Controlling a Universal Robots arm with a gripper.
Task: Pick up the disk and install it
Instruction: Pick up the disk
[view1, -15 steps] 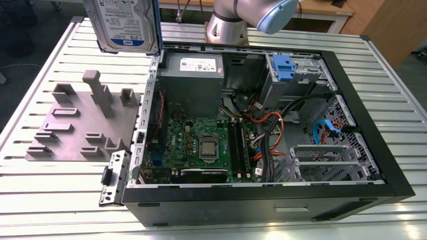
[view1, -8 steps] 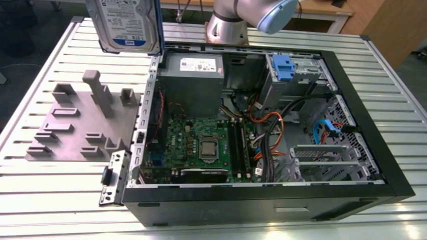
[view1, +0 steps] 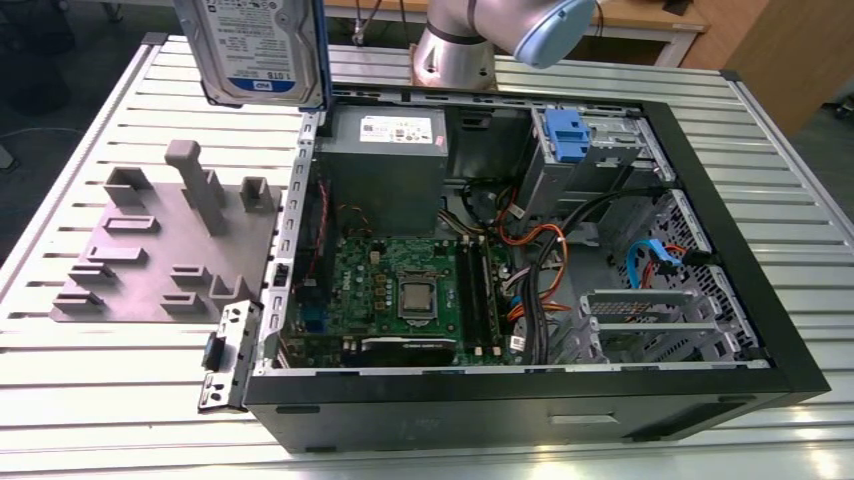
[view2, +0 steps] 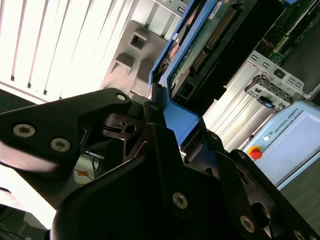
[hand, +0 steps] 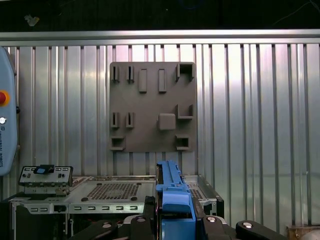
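Pincer (view2: 175, 112) clamped on the disk (view1: 254, 50), black fingers (view2: 159, 137) bearing on the blue rail (hand: 172, 192) at one end. Carries it aloft and upright, label towards the exterior camera, above the far corner of the open computer case (view1: 467, 410) on the exterior view's left. Seen edge-on in the first wrist view, with the grey fixture plate (hand: 152, 107) and the case wall below. Shows its green circuit board (view2: 200, 47) in the second wrist view, bare and unprotected.

Handling, as a judgement:
- **Body:** stiff metal, fairly heavy for its size, no give at all.
- **Surfaces:** smooth faces, likely slippery.
- **Fragility:** intolerant of knocks or a drop.
- **Where to hold:** best taken by the narrow sides or the rails, as now, never across the circuit board or the connector end.
- **Risk:** probable slight flex in the plastic rails, hence some chance of tilt with a grip at one end only.

Further out: drive cage (view1: 607, 150) with a blue latch (view1: 566, 128) at the case's far side, grey power supply (view1: 384, 165) near it, slatted bench (view1: 94, 410) beneath everything.
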